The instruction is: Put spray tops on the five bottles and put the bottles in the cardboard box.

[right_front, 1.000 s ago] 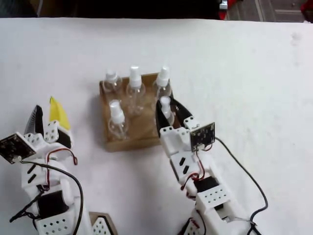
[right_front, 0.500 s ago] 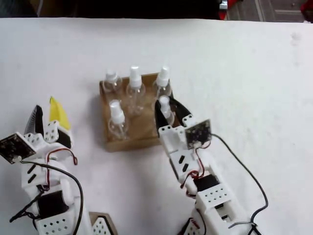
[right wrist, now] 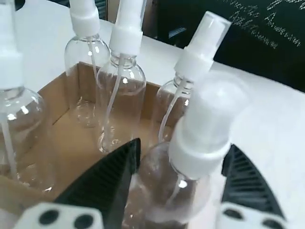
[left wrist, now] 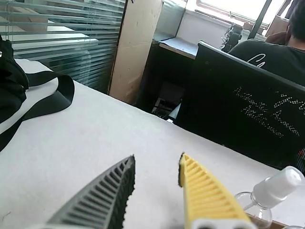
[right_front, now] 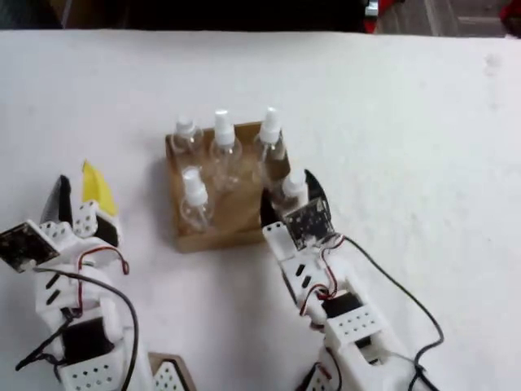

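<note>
While the right claw (right_front: 286, 186) is open around the fifth bottle (right wrist: 190, 157), capped and tilted, at the front right corner of the cardboard box (right_front: 213, 237): risk that moving the claw askew catches its wall or topples the four bottles (right_front: 224, 148) standing inside; left claw (left wrist: 157, 160) parted, holding nothing, well left of the box

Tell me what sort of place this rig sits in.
Probably an office or a lab workroom. There are slatted blinds along one wall, a desk below a bright window, and a white table used as the work surface.
</note>
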You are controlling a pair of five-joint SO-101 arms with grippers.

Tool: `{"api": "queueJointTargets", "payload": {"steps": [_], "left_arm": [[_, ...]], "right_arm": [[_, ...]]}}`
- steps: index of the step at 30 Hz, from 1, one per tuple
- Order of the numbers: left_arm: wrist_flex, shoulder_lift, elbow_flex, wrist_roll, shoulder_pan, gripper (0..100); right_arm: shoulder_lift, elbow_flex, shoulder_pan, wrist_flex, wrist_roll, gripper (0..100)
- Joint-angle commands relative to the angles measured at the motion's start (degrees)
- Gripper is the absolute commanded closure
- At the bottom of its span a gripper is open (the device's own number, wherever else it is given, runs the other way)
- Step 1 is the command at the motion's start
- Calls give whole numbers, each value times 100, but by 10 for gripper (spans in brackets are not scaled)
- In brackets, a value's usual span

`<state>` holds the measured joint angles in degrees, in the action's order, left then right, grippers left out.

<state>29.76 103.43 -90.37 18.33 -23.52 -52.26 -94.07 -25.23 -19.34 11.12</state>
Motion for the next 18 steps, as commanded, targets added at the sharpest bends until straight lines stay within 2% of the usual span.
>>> {"api": "queueJointTargets", "payload": {"steps": [1,11,15,18], "left_arm": [[-141,66,53,26,48,849],[-141,66,53,26,48,849],[-141,66,53,26,48,849],[-141,66,53,26,48,849]], "right_arm": [[-66,79,-75,13,-62,758],[-66,273,-40,31,-70,755],[-66,651,-48,857,-79,742],[-66,1116,-40,1727,-457,673]]}}
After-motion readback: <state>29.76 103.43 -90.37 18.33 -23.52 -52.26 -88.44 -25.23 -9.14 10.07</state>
